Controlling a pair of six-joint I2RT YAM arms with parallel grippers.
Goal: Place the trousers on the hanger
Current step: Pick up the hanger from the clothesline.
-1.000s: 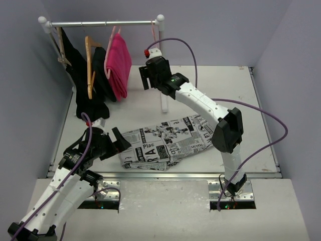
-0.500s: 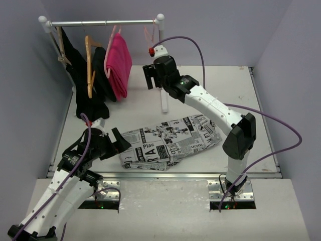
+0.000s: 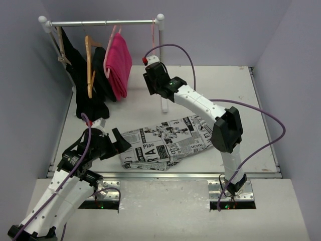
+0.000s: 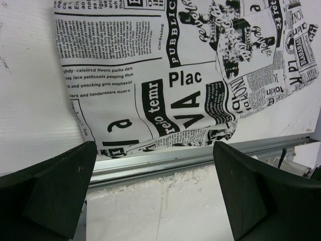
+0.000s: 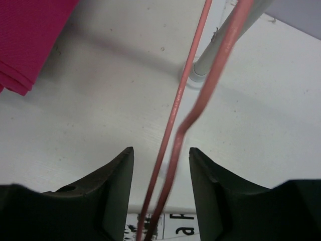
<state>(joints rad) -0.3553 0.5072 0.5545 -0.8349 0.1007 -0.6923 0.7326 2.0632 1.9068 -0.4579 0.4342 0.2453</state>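
Where the rail (image 3: 105,23) crosses the upper left of the overhead view, black garments (image 3: 84,88) hang against the wall, partly covering a wooden hanger (image 3: 90,65). A pink garment (image 3: 119,63) hangs beside them. At lower left, the left gripper (image 3: 119,142) has its jaws spread wide with nothing between them. It sits just beside the left end of the trousers (image 3: 168,140), which lie folded flat on the table (image 3: 225,90) near its front edge; the left wrist view cuts off their far end. Right of centre, the hanger (image 5: 220,50) hangs from the rail's right end by the post (image 3: 161,60), too thin to trace from above. The right gripper (image 5: 161,150) sits up at the hanger, its fingers half-parted around both pink wires. A sliver of gap shows on each side, so it seems not to be gripping them, though the wires run out of frame below.
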